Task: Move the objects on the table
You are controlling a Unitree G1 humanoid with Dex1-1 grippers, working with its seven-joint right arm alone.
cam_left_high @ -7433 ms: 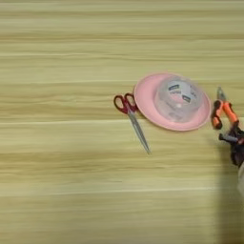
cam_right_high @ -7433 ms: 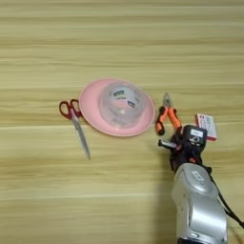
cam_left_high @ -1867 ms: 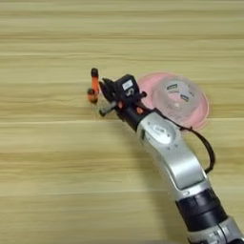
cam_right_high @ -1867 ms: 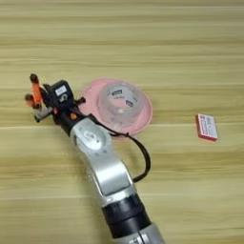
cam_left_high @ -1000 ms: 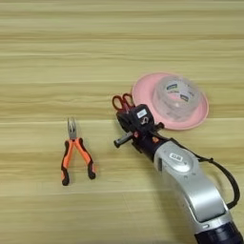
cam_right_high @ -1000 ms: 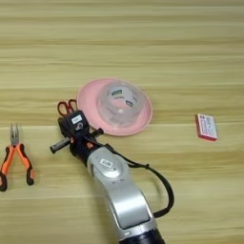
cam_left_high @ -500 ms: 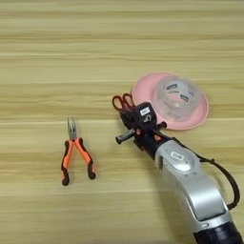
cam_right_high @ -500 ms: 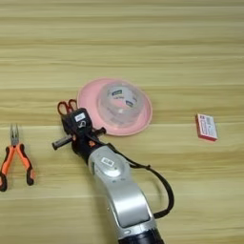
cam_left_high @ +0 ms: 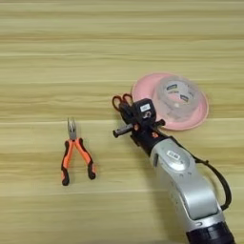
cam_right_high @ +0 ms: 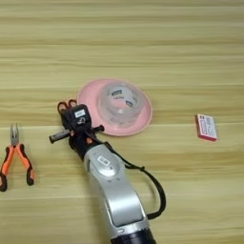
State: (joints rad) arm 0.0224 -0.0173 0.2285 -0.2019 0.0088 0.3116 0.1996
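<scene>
— Where are your jaws (cam_left_high: 129, 116) right now?

— My right arm (cam_left_high: 183, 178) reaches in from the near edge of the table (cam_left_high: 57, 57), and the jaws sit over the scissors (cam_left_high: 120, 101), just left of the pink plate (cam_left_high: 144, 89). Only the red handle loops of the scissors show past my black fingers; the blades are hidden under me.

— Are they spread or pressed together?

— I cannot tell. The black housing covers the fingertips from above, and I cannot say whether they touch the scissors.

— And the rest of the things?

— The plate lies a little right of the table's middle, with the clear tape roll (cam_left_high: 178, 96) resting flat inside it. The orange-and-black pliers (cam_left_high: 75, 154) lie well apart from me, toward the left edge, tips pointing to the far edge, handles splayed toward the near edge. The white-and-red card (cam_right_high: 206, 127) lies flat by itself toward the right edge, well clear of the plate.

— Anything touching the plate?

— The scissors' loops lie just beside its left rim; my wrist passes by its near-left edge.
</scene>
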